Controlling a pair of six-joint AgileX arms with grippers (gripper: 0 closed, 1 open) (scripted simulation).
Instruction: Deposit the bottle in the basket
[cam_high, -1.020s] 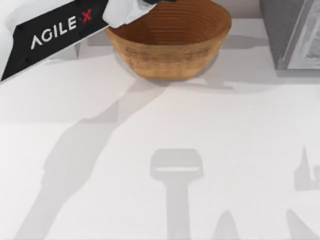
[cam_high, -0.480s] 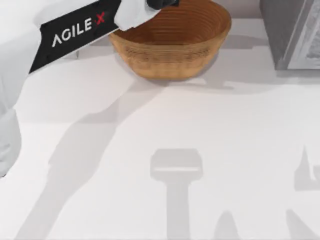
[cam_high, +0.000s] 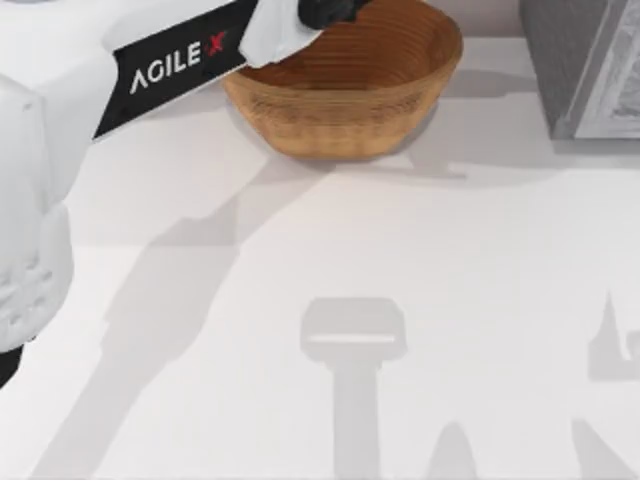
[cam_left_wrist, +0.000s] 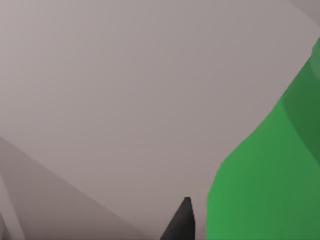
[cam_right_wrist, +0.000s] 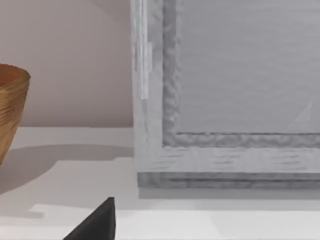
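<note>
White "AGILE·X" lettering on left arm (cam_high: 170, 65) beside basket (cam_high: 345, 120)

White-shelled left arm (cam_high: 40, 190), black forearm panel (cam_high: 170, 65) lettered AGILE X, X in red; black hand (cam_high: 330, 10).

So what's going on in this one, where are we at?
The left arm reaches across the table's far left, its gripper over the far-left rim of the basket. The left wrist view shows the bottle right beside a fingertip, so it appears to be carried, though the grip itself isn't visible. The bottle is not yet in the basket as far as can be seen. The right arm is parked near a grey box at the table's far right.
</note>
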